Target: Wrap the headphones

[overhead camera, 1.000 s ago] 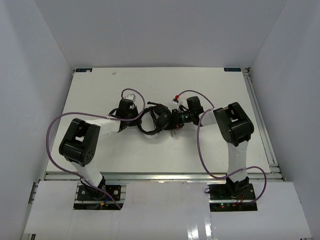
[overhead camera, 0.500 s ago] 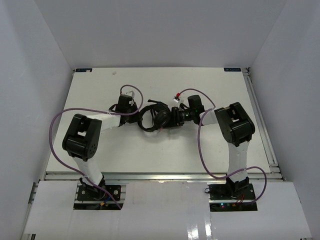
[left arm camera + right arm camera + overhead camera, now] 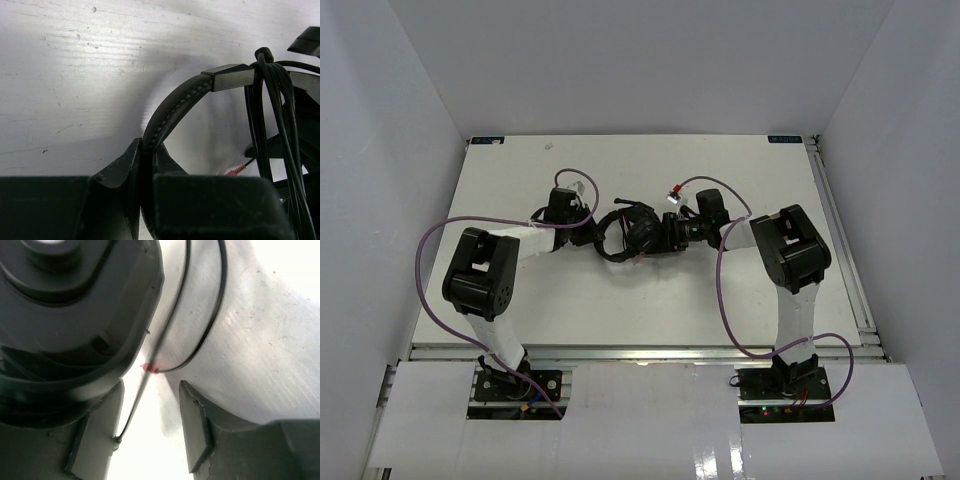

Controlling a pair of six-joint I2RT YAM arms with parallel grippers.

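Observation:
The black headphones (image 3: 630,234) lie mid-table between the two arms. My left gripper (image 3: 588,236) is shut on the stitched headband (image 3: 172,107), which is pinched between its fingers (image 3: 125,165). The thin black cord (image 3: 272,107) is looped in several turns around the frame. A small red plug piece (image 3: 233,171) shows below the cord loops. My right gripper (image 3: 151,386) stands open right beside a round earcup (image 3: 75,305). A strand of cord (image 3: 137,405) runs loose through the gap, near the left finger (image 3: 97,435). A red spot on the cord (image 3: 150,368) sits just beyond the tips.
Purple arm cables (image 3: 720,290) loop over the white table (image 3: 740,170) near both arms. White walls close in the back and sides. The table's metal rail (image 3: 845,250) runs along the right edge.
My right gripper has gone from shut to open, with the cord now loose between its fingers. The left arm has drawn back and away a little, shifting the headphones slightly toward the far side.

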